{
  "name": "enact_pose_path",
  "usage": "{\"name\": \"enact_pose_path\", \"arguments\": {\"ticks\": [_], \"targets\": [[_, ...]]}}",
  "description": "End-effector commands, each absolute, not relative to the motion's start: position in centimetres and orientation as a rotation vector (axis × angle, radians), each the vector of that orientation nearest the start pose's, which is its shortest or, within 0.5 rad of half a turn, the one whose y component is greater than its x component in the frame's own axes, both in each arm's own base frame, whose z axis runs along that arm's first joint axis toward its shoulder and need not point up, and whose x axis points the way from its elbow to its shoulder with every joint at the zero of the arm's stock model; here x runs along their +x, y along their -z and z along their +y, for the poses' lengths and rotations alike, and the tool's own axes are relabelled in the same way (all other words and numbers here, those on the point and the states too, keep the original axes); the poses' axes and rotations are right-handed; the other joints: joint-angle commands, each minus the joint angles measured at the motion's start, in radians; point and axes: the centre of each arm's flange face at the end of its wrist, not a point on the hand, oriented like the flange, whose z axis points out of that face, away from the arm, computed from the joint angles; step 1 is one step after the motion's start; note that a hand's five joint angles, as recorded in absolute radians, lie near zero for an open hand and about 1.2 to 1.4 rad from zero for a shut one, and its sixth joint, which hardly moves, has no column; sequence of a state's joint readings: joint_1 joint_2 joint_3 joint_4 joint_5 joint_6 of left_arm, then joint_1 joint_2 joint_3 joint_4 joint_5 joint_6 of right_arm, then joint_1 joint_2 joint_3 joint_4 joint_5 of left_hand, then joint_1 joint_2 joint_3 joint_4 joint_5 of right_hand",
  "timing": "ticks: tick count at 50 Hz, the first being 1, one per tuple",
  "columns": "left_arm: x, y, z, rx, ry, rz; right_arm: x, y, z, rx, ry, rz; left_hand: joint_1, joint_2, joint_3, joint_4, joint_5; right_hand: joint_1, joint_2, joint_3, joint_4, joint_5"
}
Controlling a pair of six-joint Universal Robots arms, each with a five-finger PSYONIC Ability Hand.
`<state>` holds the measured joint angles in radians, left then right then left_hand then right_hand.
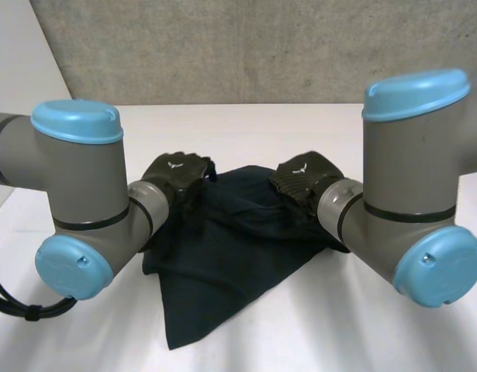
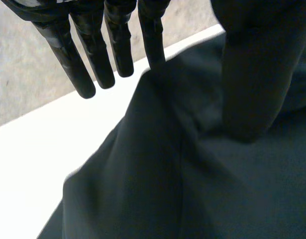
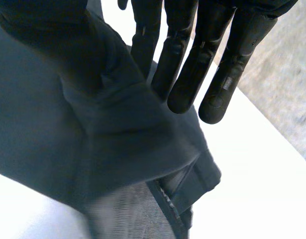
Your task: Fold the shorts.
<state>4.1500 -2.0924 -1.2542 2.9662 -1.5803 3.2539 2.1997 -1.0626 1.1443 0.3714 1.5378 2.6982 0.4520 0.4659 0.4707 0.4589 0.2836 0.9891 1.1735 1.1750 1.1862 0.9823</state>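
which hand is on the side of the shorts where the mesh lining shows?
The right hand: mesh lining and a stitched band show under its palm. By the left hand the shorts are plain dark cloth.

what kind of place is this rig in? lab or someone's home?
Most likely a lab or test cell: a white table, a plain concrete-looking wall behind it, and two robot arms over one pair of shorts.
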Motion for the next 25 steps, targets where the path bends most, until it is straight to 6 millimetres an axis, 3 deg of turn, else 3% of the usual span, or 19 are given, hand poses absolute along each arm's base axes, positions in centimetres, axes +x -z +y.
{"name": "enact_pose_path", "arguments": {"ticks": [1,6,12,20,23,25], "targets": [[-28.3,-20.5,-25.8,0.703,1.812,2.777,31.4,-21.8,-23.7,-1.186,1.602,2.243,-0.033,-0.047,-0.052,-0.04,-0.039,0.407,0.223,0.221,0.21,0.239],[-25.9,-20.0,-25.8,0.562,1.76,2.832,30.3,-23.0,-23.6,-1.151,1.65,2.217,-0.027,-0.041,-0.046,-0.034,-0.033,0.407,0.223,0.221,0.21,0.239],[-24.8,-18.7,-26.2,0.507,1.686,2.871,29.6,-22.5,-23.4,-1.148,1.608,2.225,0.005,-0.009,-0.014,-0.002,-0.001,0.407,0.223,0.221,0.21,0.239],[-24.6,-14.7,-26.8,0.501,1.501,2.943,29.1,-22.2,-23.9,-1.124,1.618,2.242,0.163,0.149,0.145,0.157,0.157,0.407,0.223,0.221,0.21,0.239],[-24.8,-14.3,-26.8,0.507,1.486,2.948,28.9,-22.2,-24.2,-1.113,1.626,2.249,0.222,0.208,0.204,0.215,0.216,0.407,0.223,0.221,0.21,0.239],[-25.0,-14.5,-26.8,0.515,1.499,2.948,28.9,-22.2,-24.2,-1.113,1.628,2.248,0.547,0.533,0.528,0.54,0.54,0.407,0.223,0.221,0.21,0.239]]}}
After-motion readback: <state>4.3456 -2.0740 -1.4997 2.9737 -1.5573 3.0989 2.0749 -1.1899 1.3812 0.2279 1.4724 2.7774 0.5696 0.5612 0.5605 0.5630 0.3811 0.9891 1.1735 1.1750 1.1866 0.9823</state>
